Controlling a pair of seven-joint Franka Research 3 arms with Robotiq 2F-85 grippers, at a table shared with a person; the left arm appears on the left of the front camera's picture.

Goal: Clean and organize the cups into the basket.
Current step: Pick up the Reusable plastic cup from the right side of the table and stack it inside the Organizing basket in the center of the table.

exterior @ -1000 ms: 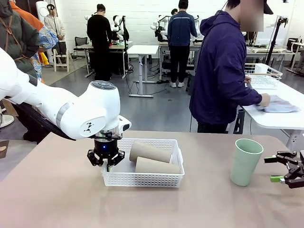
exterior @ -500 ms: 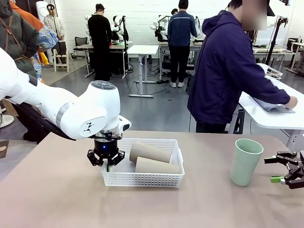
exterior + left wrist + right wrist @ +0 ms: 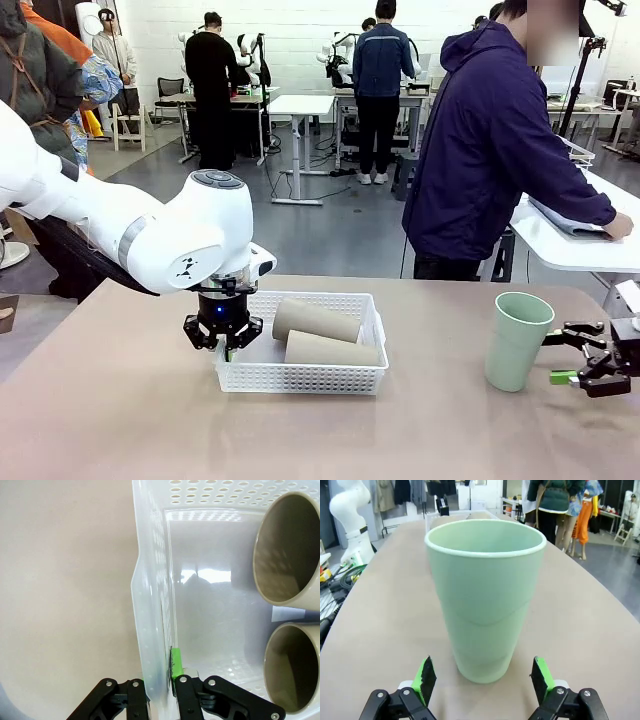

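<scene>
Editor: Where is the mint cup (image 3: 518, 340) placed?

Photographer: It is seen upright, right of the basket (image 3: 300, 378) and just left of the right gripper (image 3: 553, 358), whose jaws are spread wide. The basket's left wall is pinched by the left gripper (image 3: 225, 345).

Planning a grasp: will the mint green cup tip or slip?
The mint green cup stands tall on a narrower base, so a high nudge probably tips it. Its tapered wall may slide through a loose grip.
</scene>
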